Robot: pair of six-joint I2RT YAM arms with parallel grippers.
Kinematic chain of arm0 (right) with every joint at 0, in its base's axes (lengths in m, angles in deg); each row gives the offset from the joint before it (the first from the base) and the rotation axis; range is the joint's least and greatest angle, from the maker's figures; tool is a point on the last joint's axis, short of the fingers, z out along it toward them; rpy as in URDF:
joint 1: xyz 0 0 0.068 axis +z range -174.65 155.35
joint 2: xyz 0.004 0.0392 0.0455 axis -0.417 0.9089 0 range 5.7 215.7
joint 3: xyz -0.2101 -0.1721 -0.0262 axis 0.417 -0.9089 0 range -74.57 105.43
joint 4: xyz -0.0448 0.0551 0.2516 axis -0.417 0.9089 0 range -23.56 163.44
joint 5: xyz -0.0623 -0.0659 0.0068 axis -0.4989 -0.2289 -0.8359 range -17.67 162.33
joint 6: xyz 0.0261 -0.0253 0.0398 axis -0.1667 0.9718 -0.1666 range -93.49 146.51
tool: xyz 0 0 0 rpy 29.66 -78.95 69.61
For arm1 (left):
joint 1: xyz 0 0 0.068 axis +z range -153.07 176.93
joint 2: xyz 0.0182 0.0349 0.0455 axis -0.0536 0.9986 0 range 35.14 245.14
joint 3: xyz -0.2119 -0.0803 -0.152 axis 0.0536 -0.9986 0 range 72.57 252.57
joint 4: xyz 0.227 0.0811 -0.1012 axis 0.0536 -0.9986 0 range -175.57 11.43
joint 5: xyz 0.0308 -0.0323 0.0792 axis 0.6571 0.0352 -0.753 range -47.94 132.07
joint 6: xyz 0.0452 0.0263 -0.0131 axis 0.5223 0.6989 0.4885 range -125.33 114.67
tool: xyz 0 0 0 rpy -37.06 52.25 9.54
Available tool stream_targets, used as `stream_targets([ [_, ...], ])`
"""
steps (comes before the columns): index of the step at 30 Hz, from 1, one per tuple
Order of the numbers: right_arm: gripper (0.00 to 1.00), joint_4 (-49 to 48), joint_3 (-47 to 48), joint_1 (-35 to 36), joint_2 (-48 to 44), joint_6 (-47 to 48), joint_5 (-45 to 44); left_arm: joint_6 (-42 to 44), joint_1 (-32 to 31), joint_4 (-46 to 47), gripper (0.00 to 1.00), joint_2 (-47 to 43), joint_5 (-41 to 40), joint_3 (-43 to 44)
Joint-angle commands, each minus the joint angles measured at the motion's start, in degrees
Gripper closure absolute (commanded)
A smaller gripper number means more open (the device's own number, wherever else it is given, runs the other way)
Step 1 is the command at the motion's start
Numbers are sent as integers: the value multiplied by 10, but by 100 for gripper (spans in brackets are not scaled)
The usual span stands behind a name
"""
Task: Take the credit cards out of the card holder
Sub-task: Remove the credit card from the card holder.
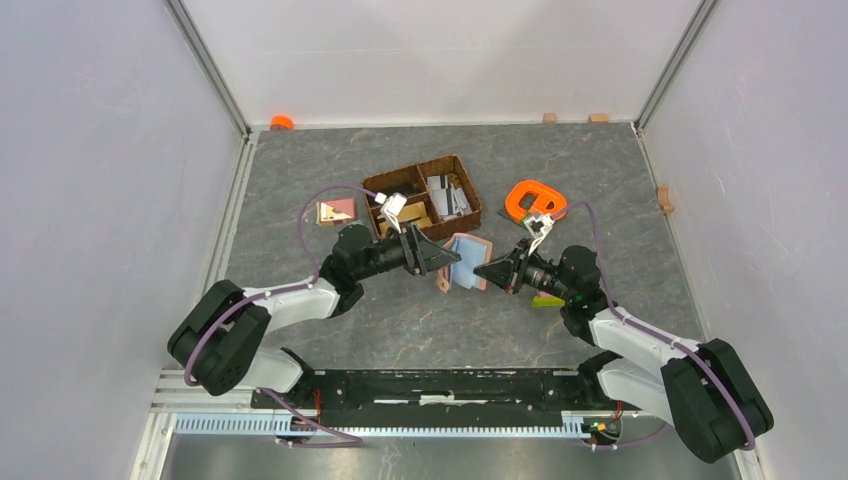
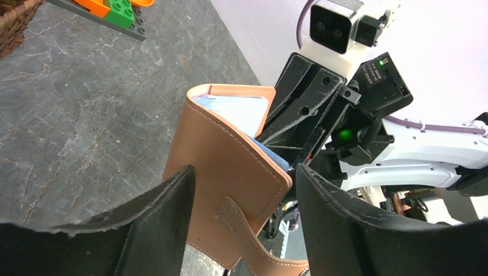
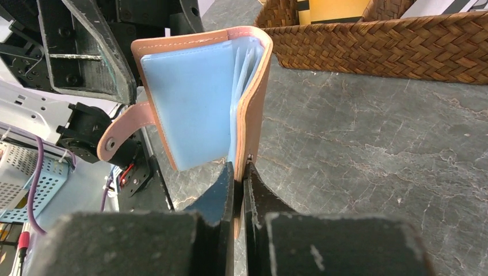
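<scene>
One edge of the card holder (image 3: 190, 103) sits clamped in right pincer (image 3: 240, 171).

I'm working in a robot test cell, clearly a lab setup: plain white panels (image 1: 100, 150) wall in the grey stone-patterned table (image 1: 420, 320) on three sides, and a slotted metal rail (image 1: 400, 428) runs along its near edge.

Light-blue plastic sleeves fill the card holder (image 3: 195, 103); the basket (image 3: 374, 46) is cropped.

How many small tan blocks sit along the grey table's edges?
3 small tan blocks: one and another against the back wall near the right corner, a third against the right wall. Others may be hidden.
</scene>
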Motion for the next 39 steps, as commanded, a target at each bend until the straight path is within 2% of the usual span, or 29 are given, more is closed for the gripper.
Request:
stream_targets([
  [1, 100, -57, 24, 4, 2, -19, 27, 19, -4, 13, 24, 9, -8, 21],
  [5, 100, -70, 23, 4, 3, -28, 36, 27, -6, -3, 15, 13, -17, 25],
  [13, 100, -49, 26, 3, -1, -31, 27, 85, -10, -108, 0, -32, -80, 33],
  [19, 100, -64, 25, 3, 0, -52, 45, 108, -17, -151, 0, -33, -96, 49],
  [33, 100, -83, 24, 3, 4, -71, 63, 103, -32, -132, 1, 2, -42, 71],
  [35, 100, -83, 24, 3, 3, -71, 62, 101, -32, -131, 5, 6, -38, 74],
  [39, 100, -85, 23, 3, 8, -72, 62, 97, -32, -129, 22, 12, -32, 77],
])
